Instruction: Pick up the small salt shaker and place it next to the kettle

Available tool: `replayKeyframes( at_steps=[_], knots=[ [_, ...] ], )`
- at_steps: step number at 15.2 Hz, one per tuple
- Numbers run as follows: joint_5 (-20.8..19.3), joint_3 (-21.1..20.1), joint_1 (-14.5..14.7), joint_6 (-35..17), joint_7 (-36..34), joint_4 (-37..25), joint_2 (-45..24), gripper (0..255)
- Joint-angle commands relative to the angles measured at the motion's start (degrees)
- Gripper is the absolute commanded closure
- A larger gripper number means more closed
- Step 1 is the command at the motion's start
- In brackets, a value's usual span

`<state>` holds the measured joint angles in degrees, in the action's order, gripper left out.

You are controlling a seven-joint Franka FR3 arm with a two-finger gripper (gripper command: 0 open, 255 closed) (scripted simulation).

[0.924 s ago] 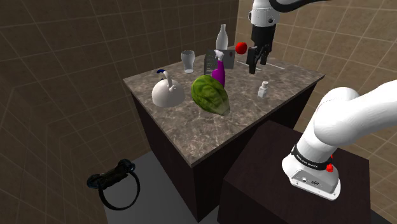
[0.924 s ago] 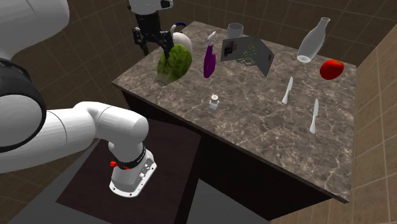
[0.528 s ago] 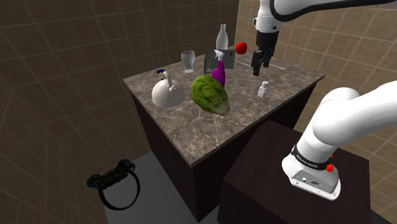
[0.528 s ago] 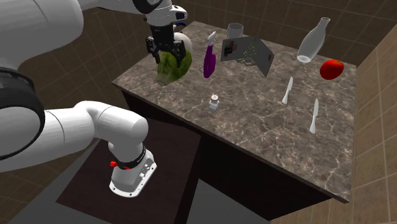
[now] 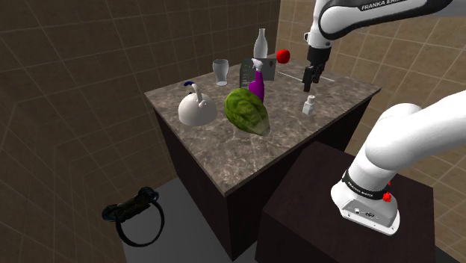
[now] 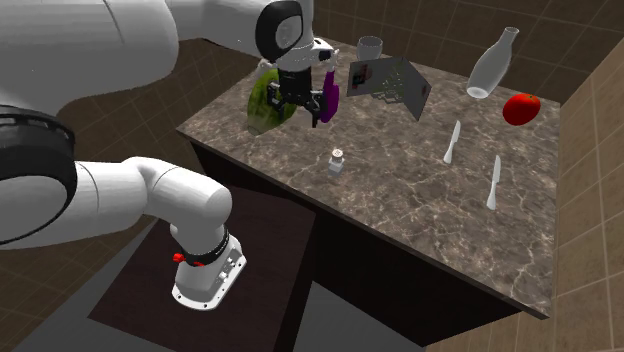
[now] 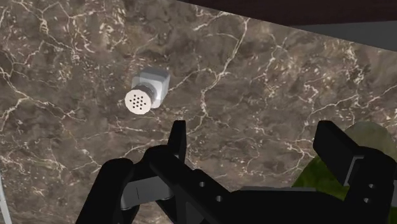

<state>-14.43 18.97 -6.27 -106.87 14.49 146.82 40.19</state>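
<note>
**Arm swings across toward the shaker**

Moved right in the shoulder view, the arm (image 5: pixel 351 15) now arches over the worktop (image 5: pixel 224 149). The kettle (image 5: pixel 197 110) waits left of centre. The end effector (image 5: pixel 308 82) points down, spread and empty, above the upright salt shaker (image 5: pixel 308 105), right of centre. The wrist view shows the shaker off-line, so I'd centre it between the fingers before descending.
</note>
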Motion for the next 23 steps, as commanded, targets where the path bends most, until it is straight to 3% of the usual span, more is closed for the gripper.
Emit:
replayKeyframes(
  at_steps=[1,9,17,23],
  knots=[
    [-1.5,3.4,-0.8,-3.2,3.4,0.2,-2.3,0],
    [-2.2,15.8,-0.6,-14.6,15.6,-2.6,-14.5,0],
    [-2.0,17.8,-0.1,-21.6,16.2,0.7,-18.3,0],
    [-2.0,17.8,-0.1,-21.6,16.2,0.7,-18.3,0]
  ],
)
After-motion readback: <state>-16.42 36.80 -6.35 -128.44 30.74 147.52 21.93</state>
